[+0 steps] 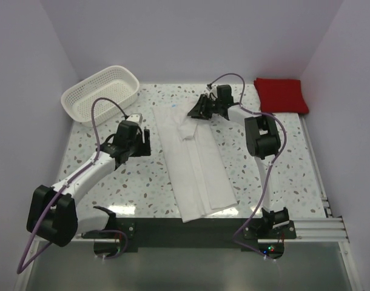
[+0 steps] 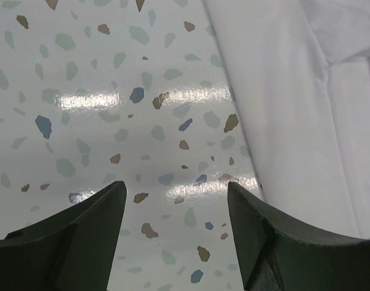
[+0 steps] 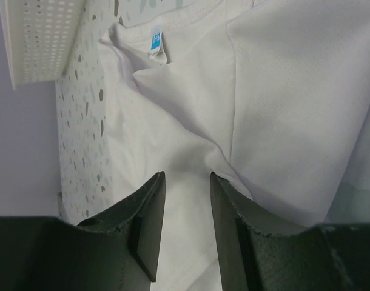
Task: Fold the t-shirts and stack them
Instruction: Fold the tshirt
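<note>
Black right gripper point(image 3: 186, 182), open and empty over the folded white cloth t-shirt point(image 1: 197, 170) — pinching one layer could unravel it.

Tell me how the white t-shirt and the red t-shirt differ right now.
The white t-shirt is folded into a long strip down the middle of the table; the red t-shirt is a compact folded rectangle in the far right corner. The right gripper hangs over the white one's collar end; no gripper is near the red one. Both lie flat on the table.
</note>
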